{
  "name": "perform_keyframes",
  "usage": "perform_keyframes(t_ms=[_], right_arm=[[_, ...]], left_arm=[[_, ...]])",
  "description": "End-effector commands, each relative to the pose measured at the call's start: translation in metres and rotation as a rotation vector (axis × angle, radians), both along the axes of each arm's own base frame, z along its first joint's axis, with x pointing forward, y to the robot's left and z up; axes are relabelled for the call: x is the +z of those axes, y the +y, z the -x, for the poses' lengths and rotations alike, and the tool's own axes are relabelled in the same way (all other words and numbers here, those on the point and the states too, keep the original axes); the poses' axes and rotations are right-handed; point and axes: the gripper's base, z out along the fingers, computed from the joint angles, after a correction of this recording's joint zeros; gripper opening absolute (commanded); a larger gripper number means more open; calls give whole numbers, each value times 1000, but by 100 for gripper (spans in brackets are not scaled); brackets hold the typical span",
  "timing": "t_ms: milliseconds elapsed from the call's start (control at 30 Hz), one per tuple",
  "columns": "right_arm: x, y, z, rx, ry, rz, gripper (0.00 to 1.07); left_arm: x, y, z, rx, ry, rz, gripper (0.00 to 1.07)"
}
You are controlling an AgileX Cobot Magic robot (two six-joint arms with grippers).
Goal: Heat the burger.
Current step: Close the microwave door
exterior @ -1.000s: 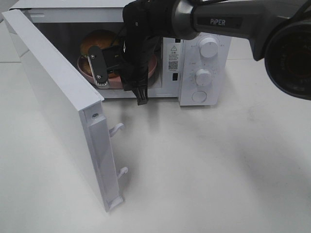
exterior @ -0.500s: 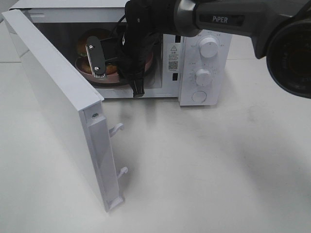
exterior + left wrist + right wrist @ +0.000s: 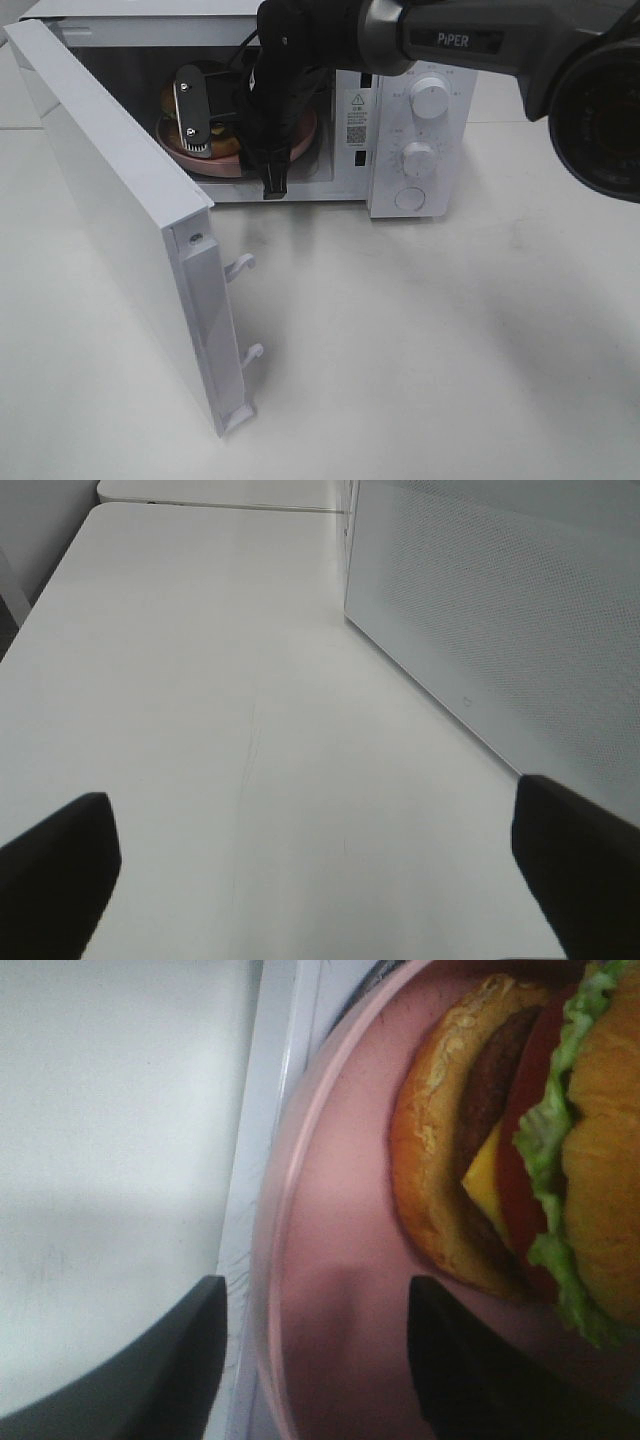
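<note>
The burger (image 3: pixel 178 94), with golden bun, lettuce, cheese and patty, sits on a round pink plate (image 3: pixel 301 136) inside the open microwave (image 3: pixel 420 120). My right gripper (image 3: pixel 232 148) reaches into the cavity from the front. It is open and straddles the plate's near rim. Close up in the right wrist view, the burger (image 3: pixel 520 1150) lies on the plate (image 3: pixel 340 1260), and the two dark fingers stand either side of the rim with gaps. My left gripper (image 3: pixel 310 880) is open over bare table, holding nothing.
The microwave door (image 3: pixel 110 220) swings out to the left toward the front, its latch hooks facing right. The dial panel (image 3: pixel 428 98) is right of the cavity. In the left wrist view the microwave's perforated side wall (image 3: pixel 500 630) shows.
The right gripper's jaws have spread apart off the plate rim, and the hand has shifted slightly deeper and to the left. The plate with the burger now rests in the cavity. The left arm is still.
</note>
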Motion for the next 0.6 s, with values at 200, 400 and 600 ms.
perform_keyframes(t_ms=[200, 400, 600], right_arm=[[10, 0, 1, -27, 26, -51, 62], [16, 0, 3, -34, 38, -73, 68], [18, -2, 10, -40, 70, -80, 69]], left_arm=[[1, 0, 0, -6, -17, 5, 100], [1, 0, 0, -6, -17, 5, 100], [1, 0, 0, -6, -17, 5, 100]])
